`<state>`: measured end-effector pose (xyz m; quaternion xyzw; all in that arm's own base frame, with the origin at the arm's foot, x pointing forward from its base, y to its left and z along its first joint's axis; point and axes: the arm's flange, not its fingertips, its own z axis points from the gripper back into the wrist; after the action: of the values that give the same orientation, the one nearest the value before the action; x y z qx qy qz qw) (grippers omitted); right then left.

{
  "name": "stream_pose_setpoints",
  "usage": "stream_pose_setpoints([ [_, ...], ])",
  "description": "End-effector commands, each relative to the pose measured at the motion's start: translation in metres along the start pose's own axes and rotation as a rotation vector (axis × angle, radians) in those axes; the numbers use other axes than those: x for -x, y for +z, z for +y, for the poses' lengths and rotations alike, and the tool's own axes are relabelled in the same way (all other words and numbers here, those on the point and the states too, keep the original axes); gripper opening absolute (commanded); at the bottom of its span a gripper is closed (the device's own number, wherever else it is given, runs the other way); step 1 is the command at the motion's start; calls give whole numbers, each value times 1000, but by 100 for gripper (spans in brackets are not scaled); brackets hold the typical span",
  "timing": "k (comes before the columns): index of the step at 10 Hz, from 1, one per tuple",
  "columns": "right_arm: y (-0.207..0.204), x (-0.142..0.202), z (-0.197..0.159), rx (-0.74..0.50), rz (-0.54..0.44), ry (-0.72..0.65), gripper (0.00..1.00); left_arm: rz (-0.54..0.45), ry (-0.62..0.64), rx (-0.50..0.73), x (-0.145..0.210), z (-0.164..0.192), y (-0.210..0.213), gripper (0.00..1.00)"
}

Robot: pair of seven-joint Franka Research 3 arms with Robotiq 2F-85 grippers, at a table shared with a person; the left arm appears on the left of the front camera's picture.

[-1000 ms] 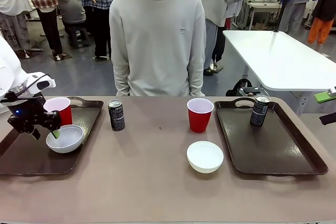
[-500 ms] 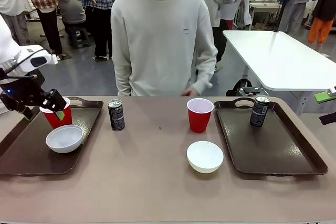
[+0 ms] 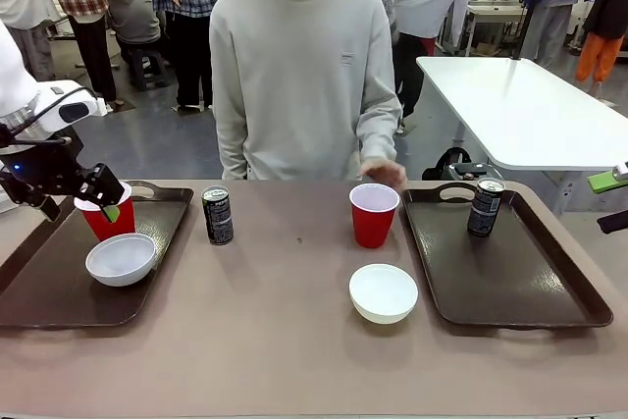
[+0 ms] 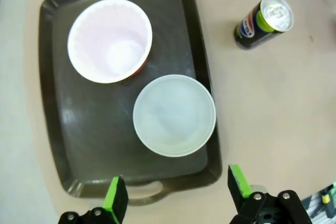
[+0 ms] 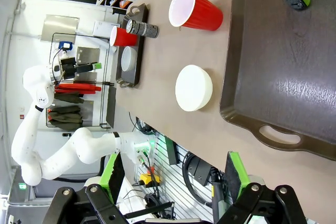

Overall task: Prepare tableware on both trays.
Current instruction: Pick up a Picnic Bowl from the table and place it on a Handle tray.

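Dark brown left tray (image 3: 39,306) bearing red cup (image 3: 110,223), white bowl (image 3: 121,258); left gripper (image 4: 176,179) spread, empty, above; dark can (image 3: 218,215) beside tray

Tan tabletop (image 3: 294,360), plain and flat. Right under the left pincer (image 4: 176,187): a dark brown tray (image 4: 79,135), lying flat. Just beside that tray, farther from the pincer: a dark can (image 3: 217,215), upright. Well apart from this pincer, toward the right pincer (image 5: 173,169): a red cup (image 3: 373,218) and a white bowl (image 3: 383,292), not touching. Nearest the right pincer: a second tray (image 3: 510,277), bowl just beside its rim.
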<state>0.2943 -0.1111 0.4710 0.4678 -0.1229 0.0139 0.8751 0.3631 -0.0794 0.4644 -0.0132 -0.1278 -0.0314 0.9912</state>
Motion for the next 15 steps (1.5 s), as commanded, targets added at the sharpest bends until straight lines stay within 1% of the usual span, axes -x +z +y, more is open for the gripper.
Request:
stream_pose_setpoints([
  [1, 0, 0, -1, -15, -3, 5, 100, -7, 1, -1, 0, -1, 3, 100],
  [2, 0, 0, -1, -15, -3, 5, 100, 120, -46, 162, -12, -5, -2, 100],
  [3, 0, 0, -1, -15, -3, 5, 100, 252, -67, 374, -20, -1, 2, 100],
  [4, 0, 0, -1, -15, -3, 5, 100, 330, -76, 600, -24, 19, 13, 100],
  [5, 0, 0, -1, -15, -3, 5, 100, 356, -91, 796, -19, 42, 20, 100],
  [6, 0, 0, 0, 0, 0, 0, 100, 357, -100, 970, -15, 62, 22, 100],
  [7, -5, 9, -2, -56, 62, -49, 100, 347, -107, 1131, -12, 77, 19, 100],
  [8, -11, 20, -2, -98, 117, -74, 100, 322, -82, 1253, -13, 89, 10, 100],
  [9, -18, 33, 0, -123, 177, -86, 100, 299, -69, 1334, -9, 95, 3, 100],
  [10, -26, 45, 8, -121, 205, -84, 100, 286, -75, 1382, -4, 100, -1, 100],
  [11, -36, 55, 19, -42, 209, -62, 100, 273, -75, 1384, -2, 102, -5, 100],
  [12, -46, 64, 34, 106, 224, -30, 100, 269, -50, 1379, 0, 100, -9, 100],
  [13, -54, 64, 50, 256, 231, -20, 100, 270, -45, 1375, 1, 100, -13, 100],
  [15, -73, 59, 71, 426, 236, -37, 100, 258, -36, 1395, 13, 100, -17, 100],
])
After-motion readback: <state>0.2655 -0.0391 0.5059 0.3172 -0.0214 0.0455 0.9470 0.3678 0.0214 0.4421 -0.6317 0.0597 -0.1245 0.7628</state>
